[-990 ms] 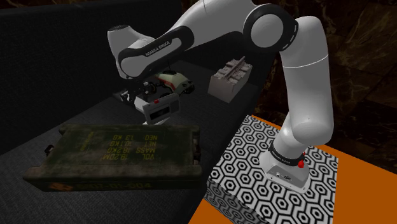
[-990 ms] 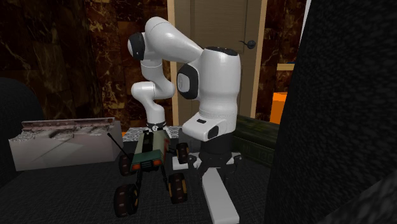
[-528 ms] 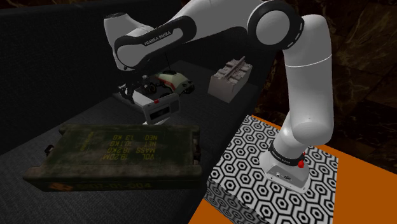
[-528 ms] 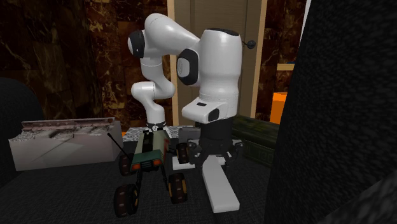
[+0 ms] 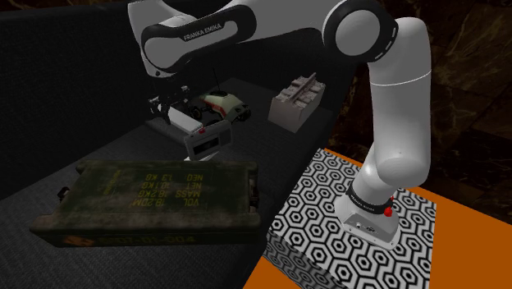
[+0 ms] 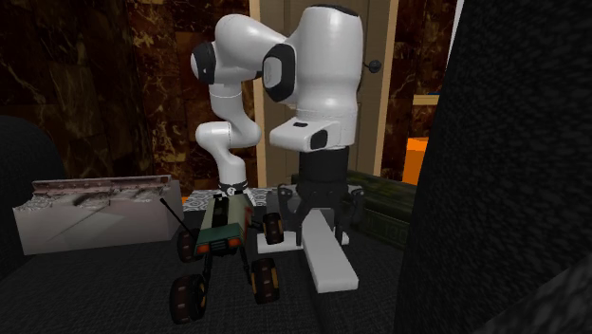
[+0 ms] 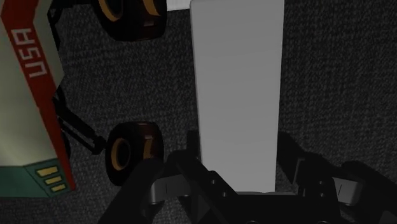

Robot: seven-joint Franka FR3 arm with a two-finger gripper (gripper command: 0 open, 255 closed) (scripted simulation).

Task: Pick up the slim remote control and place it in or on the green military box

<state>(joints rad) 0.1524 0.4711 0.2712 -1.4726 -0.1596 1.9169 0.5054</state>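
Note:
The slim remote (image 6: 327, 254) is a plain light grey slab. My black gripper (image 6: 319, 220) is shut on its near end, and it hangs tilted just above the dark surface. In the wrist view the remote (image 7: 236, 89) runs straight out from between the two fingers of the gripper (image 7: 238, 146), which clasp its sides. The green military box (image 5: 156, 197) lies closed, with its lid up, toward the shoulder view's lower left. My gripper (image 5: 172, 111) hovers beyond it, by the toy vehicle. The box's end (image 6: 381, 207) shows behind the arm.
A toy vehicle (image 6: 223, 232) with black and orange wheels stands right beside the remote, its "USA" side (image 7: 35, 89) close to the fingers. A grey open crate (image 5: 295, 103) sits further back. The patterned stand (image 5: 328, 222) is at the shoulder view's lower right.
The arm has risen, and the remote has come up off the dark surface with it. The toy vehicle and the green box have not moved.

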